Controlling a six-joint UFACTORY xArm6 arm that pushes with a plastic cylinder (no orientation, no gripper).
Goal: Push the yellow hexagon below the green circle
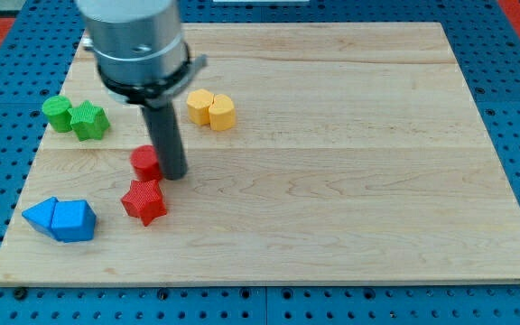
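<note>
Yellow hexagon sits toward the view's top, well right of the green circle, touching a second yellow block on its right. A green star touches the circle's right side. My tip, a bare rod with nothing to open or close, stands just right of the red cylinder, below-right of the circle and above the red star. Two blue blocks lie further below the circle. Likely risk: the hexagon's path left-downward crosses the red pieces, and its yellow neighbour may be dragged along.

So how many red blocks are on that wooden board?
2. A red round block sits left of centre, touching my tip on its left side; a red star lies just below it. The arm might hide others.
</note>
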